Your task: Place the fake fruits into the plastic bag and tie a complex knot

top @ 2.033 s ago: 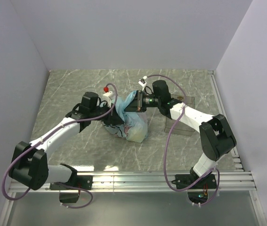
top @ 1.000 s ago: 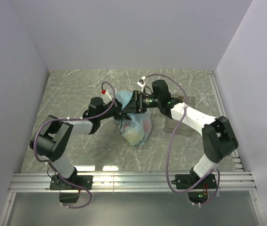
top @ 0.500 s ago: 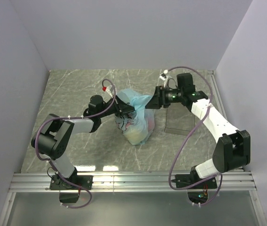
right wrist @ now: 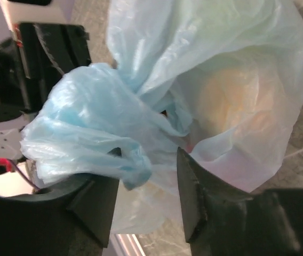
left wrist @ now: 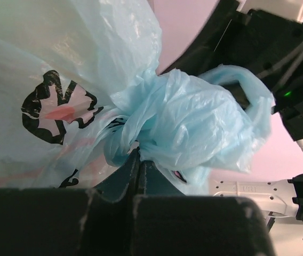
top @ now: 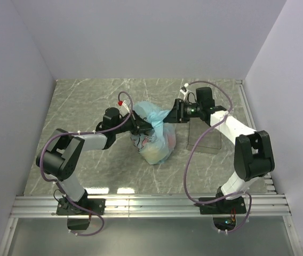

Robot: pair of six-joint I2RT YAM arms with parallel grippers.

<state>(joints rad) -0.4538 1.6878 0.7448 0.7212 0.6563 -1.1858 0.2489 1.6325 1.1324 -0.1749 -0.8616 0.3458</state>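
Observation:
The plastic bag (top: pixel 154 140), light blue with a pink-and-dark print, stands mid-table with its top bunched into a twisted neck. My left gripper (top: pixel 142 127) is shut on that neck; in the left wrist view the plastic bag (left wrist: pixel 189 117) balloons just above my closed left gripper (left wrist: pixel 137 152). My right gripper (top: pixel 168 116) sits at the bag's right top. In the right wrist view my right gripper (right wrist: pixel 148 149) is open, and a loose blue end of the bag (right wrist: pixel 87 128) drapes over its left finger. A yellow-orange fake fruit (right wrist: pixel 231 104) shows dimly through the plastic; the other fruits are hidden.
A clear rectangular tray (top: pixel 205 140) stands right of the bag, under the right forearm. White walls close in the table on three sides. A metal rail (top: pixel 151 205) runs along the near edge by the arm bases.
The right arm swung out to the right, then its gripper came back to the bag's top with wider jaws. The left gripper stayed shut on the neck, and the bag's top bunched up.

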